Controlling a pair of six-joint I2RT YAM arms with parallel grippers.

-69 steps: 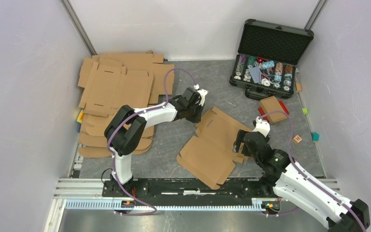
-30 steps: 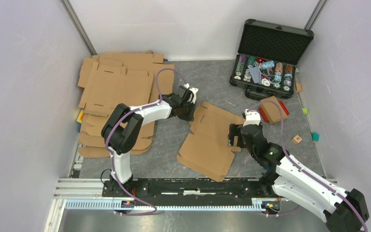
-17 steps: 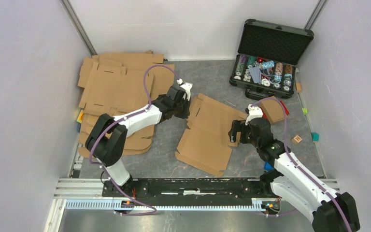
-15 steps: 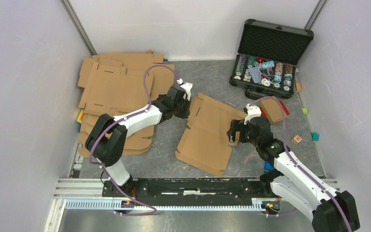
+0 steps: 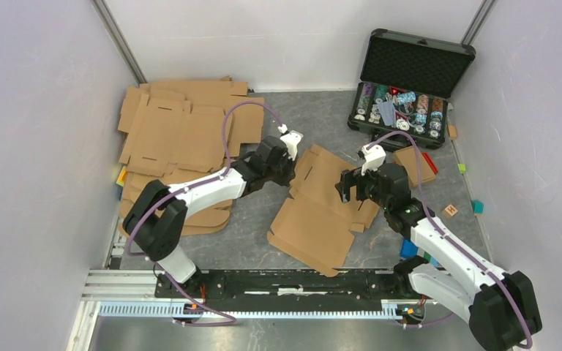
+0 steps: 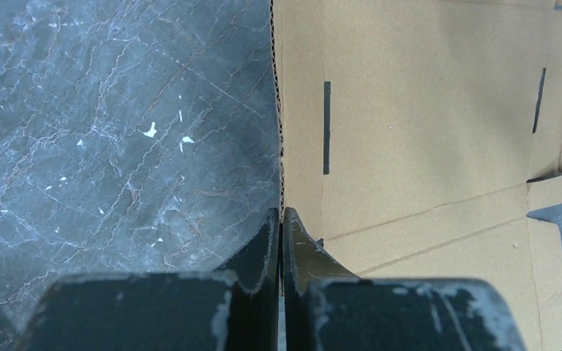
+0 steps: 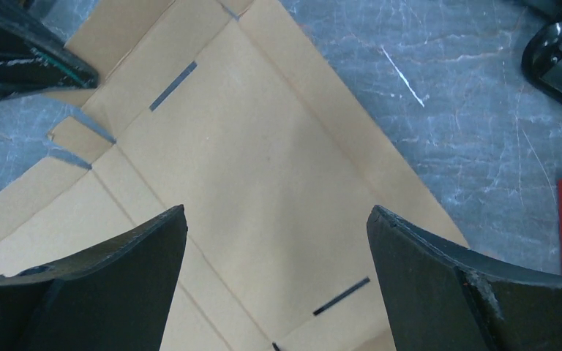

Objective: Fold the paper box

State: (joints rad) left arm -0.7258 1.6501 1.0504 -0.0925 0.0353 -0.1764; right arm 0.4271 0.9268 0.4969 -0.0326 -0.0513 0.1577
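The left gripper's (image 6: 281, 216) two fingers (image 6: 263, 248) are pressing together at the bottom centre of the left wrist view, and the corrugated left edge of the paper box (image 6: 424, 131) is running straight down into the seam between them, so they are pinching that edge. In the right wrist view the right gripper's (image 7: 276, 212) fingers (image 7: 117, 278) are standing spread wide at the lower left and lower right. They are framing a slotted panel of the paper box (image 7: 249, 168) and holding nothing. The tips are not touching the cardboard.

From above, the left gripper (image 5: 289, 167) is meeting the blank's upper left edge, and the right gripper (image 5: 346, 191) is hanging over its right side. The paper box (image 5: 311, 223) is unfolded in the middle of the frame, running diagonally from upper right to lower left, its upper left edge held up off the grey table (image 5: 315, 117) by the left gripper.

A stack of flat cardboard blanks (image 5: 175, 128) is lying at the upper left. An open black case of poker chips (image 5: 410, 88) is sitting at the upper right, with a small folded box (image 5: 416, 165) just below it. A wooden cube (image 5: 450, 210) is resting near the right edge.
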